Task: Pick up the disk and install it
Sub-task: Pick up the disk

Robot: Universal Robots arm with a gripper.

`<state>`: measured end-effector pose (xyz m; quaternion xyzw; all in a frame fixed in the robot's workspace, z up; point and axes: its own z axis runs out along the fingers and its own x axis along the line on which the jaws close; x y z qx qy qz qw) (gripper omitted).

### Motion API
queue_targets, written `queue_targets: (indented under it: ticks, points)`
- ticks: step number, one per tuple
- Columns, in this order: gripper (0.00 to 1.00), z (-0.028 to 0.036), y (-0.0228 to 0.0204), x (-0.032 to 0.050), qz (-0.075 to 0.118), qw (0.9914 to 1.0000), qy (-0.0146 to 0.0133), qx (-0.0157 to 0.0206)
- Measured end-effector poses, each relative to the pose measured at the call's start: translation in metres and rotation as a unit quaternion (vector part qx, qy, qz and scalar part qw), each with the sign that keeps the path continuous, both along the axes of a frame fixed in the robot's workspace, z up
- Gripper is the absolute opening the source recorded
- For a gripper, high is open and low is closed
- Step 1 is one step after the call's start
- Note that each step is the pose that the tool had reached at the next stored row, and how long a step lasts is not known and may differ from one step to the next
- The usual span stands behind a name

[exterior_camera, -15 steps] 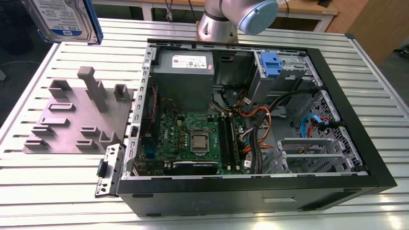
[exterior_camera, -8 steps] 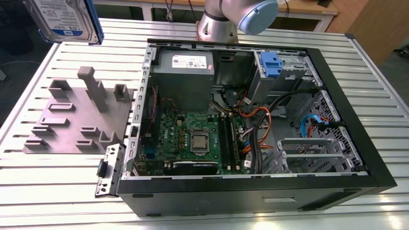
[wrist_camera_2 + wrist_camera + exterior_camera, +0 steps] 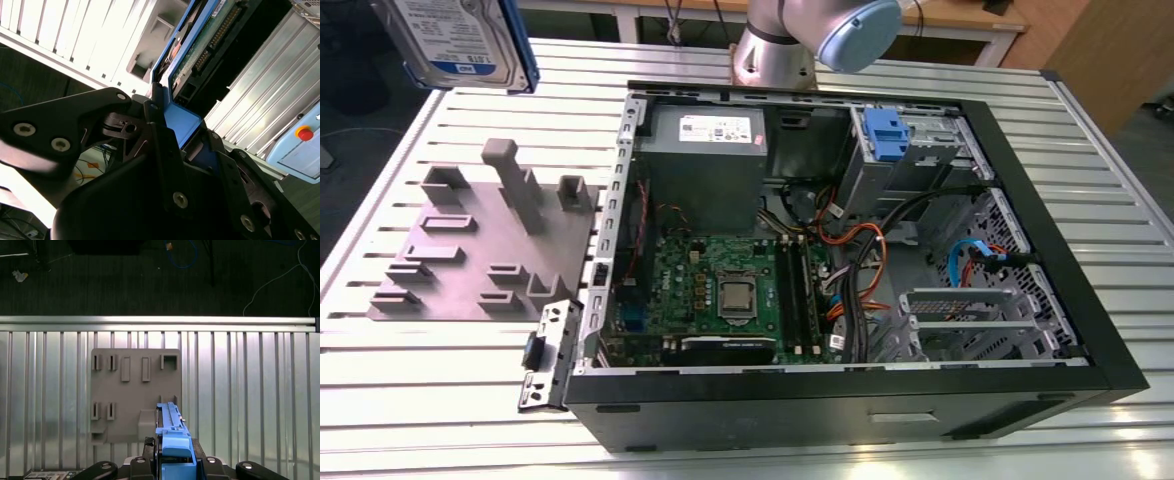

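Note:
The disk [image 3: 454, 40], silver-grey with a white and blue label and a blue frame, hangs in the air above the table's far corner at the exterior view's left. In the second wrist view my gripper [image 3: 167, 131] is shut on the blue carrier edge of the disk [image 3: 200, 47], whose green circuit side shows. In the first wrist view the disk [image 3: 170, 427] stands edge-on in my gripper [image 3: 175, 462], above the grey fixture plate [image 3: 130, 390].
An open black computer case [image 3: 854, 405] lies on the slatted table, with a motherboard [image 3: 720, 290], cables, a grey power supply box [image 3: 707, 150] and a drive bay holding a bare blue bracket [image 3: 887, 135]. The grey fixture plate [image 3: 467, 250] lies to its left. The arm base [image 3: 781, 45] stands behind the case.

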<state>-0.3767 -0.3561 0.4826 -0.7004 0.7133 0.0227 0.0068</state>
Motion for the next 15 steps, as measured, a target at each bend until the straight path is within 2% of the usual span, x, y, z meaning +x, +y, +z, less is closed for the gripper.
queue_targets:
  ticks: [15]
  points:
    - [0.37, 0.0000, 0.0000, 0.0053, 0.000, 1.00000, 0.0000, 0.0000]
